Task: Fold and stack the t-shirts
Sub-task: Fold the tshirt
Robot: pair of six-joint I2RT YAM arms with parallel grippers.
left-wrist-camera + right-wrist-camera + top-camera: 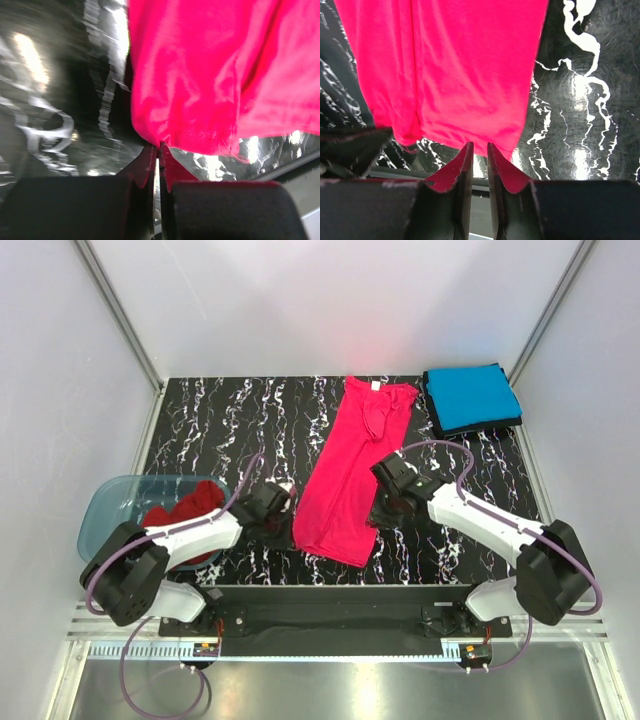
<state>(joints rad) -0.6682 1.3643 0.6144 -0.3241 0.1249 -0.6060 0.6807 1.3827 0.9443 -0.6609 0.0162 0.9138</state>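
Left fingers pinch shut on the pink-red t-shirt hem; right fingers nearly meet, grip unclear. Soft, light, limp cloth likely handles best by hem corners.

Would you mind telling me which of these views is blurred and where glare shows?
Left wrist view: motion-blurred, the white veins of the table smeared and the pink-red t-shirt soft. Right wrist view: sharp, with glare patches on the table at right. Top external view: in focus, evenly lit, a pink tint on the back wall.
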